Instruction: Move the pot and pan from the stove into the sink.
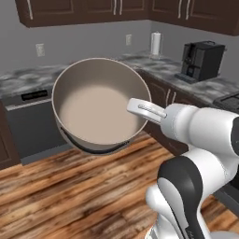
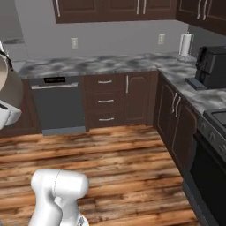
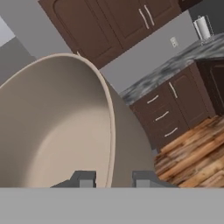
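Observation:
The beige pot hangs tilted in the air over the wooden floor, with its pale inside facing the left base camera. My gripper is shut on the pot's rim at its right side. In the hand view the pot looms at the left, and its wall runs down between the two fingertips of my gripper. The pot's outer wall shows at the left edge of the right base view. A corner of the stove lies at the far right. The pan and the sink are out of view.
A dark coffee machine and a paper towel roll stand on the marbled corner counter. A dishwasher and dark cabinets line the far wall. Open wooden floor lies ahead.

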